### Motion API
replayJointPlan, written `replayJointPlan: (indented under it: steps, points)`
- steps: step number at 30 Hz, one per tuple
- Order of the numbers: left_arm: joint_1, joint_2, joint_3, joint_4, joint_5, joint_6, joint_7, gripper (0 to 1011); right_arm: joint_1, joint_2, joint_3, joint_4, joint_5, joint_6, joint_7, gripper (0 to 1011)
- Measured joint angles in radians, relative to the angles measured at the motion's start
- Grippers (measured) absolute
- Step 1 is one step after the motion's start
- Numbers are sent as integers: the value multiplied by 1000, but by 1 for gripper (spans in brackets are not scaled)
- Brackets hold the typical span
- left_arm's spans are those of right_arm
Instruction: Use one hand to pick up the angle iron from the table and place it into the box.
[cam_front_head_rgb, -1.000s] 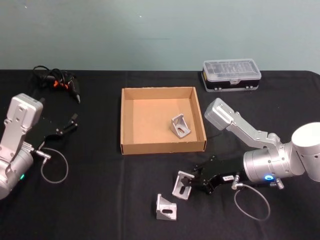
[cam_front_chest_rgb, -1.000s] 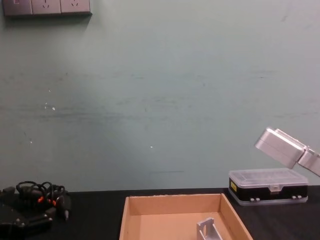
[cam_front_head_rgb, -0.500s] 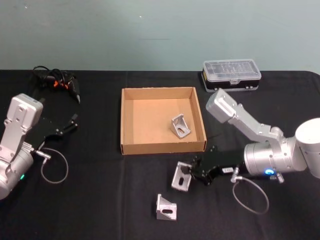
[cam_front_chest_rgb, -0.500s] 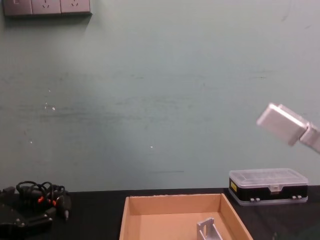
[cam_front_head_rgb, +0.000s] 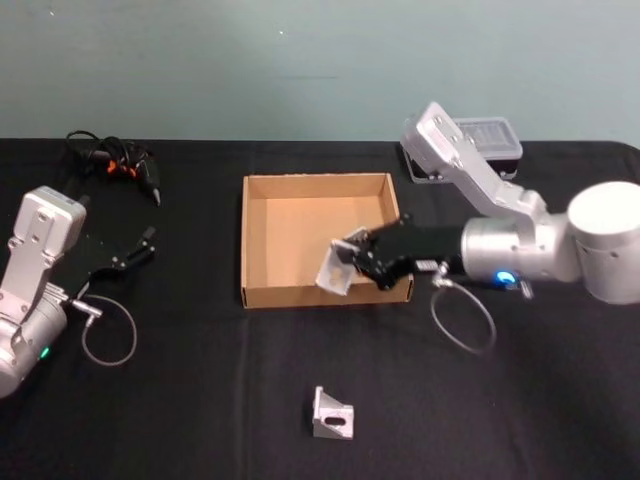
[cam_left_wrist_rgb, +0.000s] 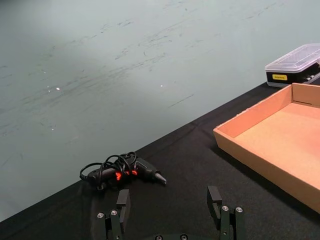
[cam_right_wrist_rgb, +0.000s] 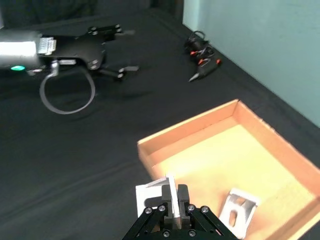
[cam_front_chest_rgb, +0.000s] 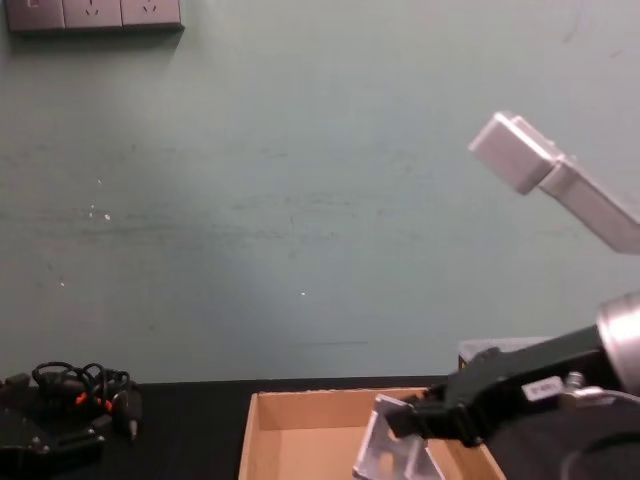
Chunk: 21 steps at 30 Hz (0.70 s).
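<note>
Right gripper (cam_front_head_rgb: 357, 262) pinches angle iron (cam_front_head_rgb: 335, 270) by one flange, over box (cam_front_head_rgb: 320, 294) front wall. I judge it stiff, light, slick metal; flat flange best hold. Left gripper (cam_front_head_rgb: 140, 248) spread, parked near surface (cam_front_head_rgb: 200, 400) left edge.

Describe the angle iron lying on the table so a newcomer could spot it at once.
From the front wall of the tan cardboard box, come toward the robot across the black table. The loose angle iron lies there alone, a small silver slotted L-bracket. The held angle iron is pinched by the right gripper over the box; a third angle iron sits inside it.
</note>
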Motion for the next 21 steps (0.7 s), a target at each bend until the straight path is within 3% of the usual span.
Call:
replayJointPlan:
  steps: [1,2,3,4,8,21]
  points:
    - [0,0,0,0,0,0,0,1011,15,-24,-3,36,-8,-13,0,80]
    - [0,0,0,0,0,0,0,1011,15,-24,-3,36,-8,-13,0,80]
    - [0,0,0,0,0,0,0,1011,41,-63,-9,101,-22,-35,2,80]
    - [0,0,0,0,0,0,0,1011,41,-63,-9,101,-22,-35,2,80]
    - [0,0,0,0,0,0,0,1011,87,-137,-18,232,-47,-77,8,80]
    - [0,0,0,0,0,0,0,1011,190,-304,-31,565,-102,-185,37,80]
